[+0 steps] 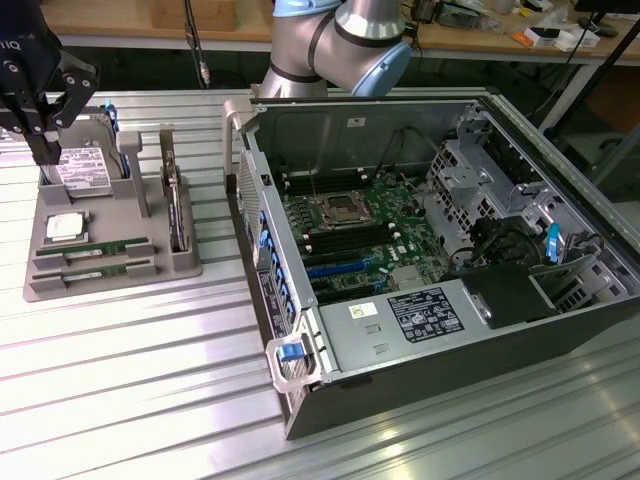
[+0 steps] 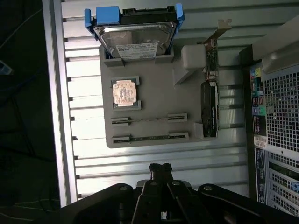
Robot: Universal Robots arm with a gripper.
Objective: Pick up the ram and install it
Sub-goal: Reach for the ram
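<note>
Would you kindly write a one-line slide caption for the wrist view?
Shut, empty gripper near the grey tray holding two ram sticks, a processor and a hard drive.

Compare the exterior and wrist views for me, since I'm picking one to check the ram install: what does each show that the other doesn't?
Exterior view: the open case's inside, with the motherboard and its long memory slots, plus the arm.
Wrist view: the case's perforated rear panel with coloured ports.
Both: the grey tray, the two ram sticks lying in it, the processor, the hard drive, and the shut gripper, holding nothing.
</note>
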